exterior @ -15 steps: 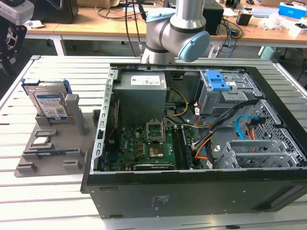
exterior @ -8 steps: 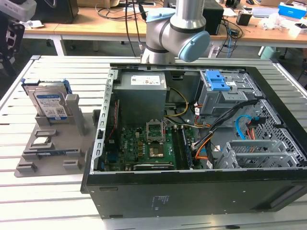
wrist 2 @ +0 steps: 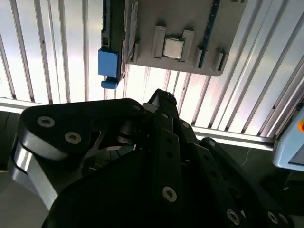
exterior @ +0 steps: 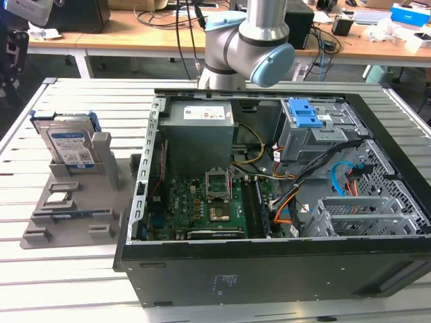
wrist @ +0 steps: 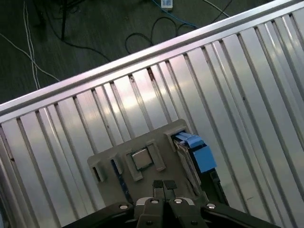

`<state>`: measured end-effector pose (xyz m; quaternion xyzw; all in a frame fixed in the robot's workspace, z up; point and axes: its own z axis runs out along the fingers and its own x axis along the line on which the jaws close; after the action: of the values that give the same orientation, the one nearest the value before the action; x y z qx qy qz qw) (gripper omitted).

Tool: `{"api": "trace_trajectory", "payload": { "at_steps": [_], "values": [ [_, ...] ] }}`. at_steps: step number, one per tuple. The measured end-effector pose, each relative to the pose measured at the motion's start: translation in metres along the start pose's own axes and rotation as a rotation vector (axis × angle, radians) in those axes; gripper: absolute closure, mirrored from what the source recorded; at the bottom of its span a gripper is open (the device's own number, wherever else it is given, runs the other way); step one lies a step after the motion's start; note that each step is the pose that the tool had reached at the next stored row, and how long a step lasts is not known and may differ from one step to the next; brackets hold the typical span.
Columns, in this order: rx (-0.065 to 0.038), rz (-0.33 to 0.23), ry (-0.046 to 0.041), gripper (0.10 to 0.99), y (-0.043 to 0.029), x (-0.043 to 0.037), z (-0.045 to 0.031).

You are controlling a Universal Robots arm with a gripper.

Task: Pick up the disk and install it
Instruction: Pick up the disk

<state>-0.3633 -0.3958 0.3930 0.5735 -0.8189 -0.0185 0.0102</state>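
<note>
The disk [exterior: 69, 145] is a silver hard drive with a blue-and-white label and blue side rails. It stands upright in a grey holder [exterior: 101, 222] on the slatted table, at the exterior view's left. In the first wrist view the disk [wrist: 195, 153] is edge-on, with its blue rail beside the holder [wrist: 156, 145]. My gripper [wrist: 164, 185] hangs above the holder, apart from the disk, with its fingertips together and nothing between them. The second wrist view has the disk [wrist 2: 113, 42] beyond the gripper [wrist 2: 160, 96].
An open computer case [exterior: 269, 262] lies at the exterior view's right, with a motherboard, cables and a drive bay with a blue latch [exterior: 306, 113]. A small square chip [wrist: 141, 159] and a thin memory stick [exterior: 74, 214] rest in the holder. The arm [exterior: 246, 40] rises behind the case.
</note>
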Motion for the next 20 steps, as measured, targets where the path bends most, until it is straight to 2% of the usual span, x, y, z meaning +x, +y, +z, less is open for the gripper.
{"api": "trace_trajectory", "payload": {
  "at_steps": [3,17,20],
  "values": [
    [0.0,-0.078,0.0033,0.98,0.0,0.0,0.0],
    [-0.001,-0.308,0.0129,0.98,0.0,0.0,0.0],
    [-0.002,-0.375,0.0157,0.98,0.0,0.0,0.0]
  ]
}}
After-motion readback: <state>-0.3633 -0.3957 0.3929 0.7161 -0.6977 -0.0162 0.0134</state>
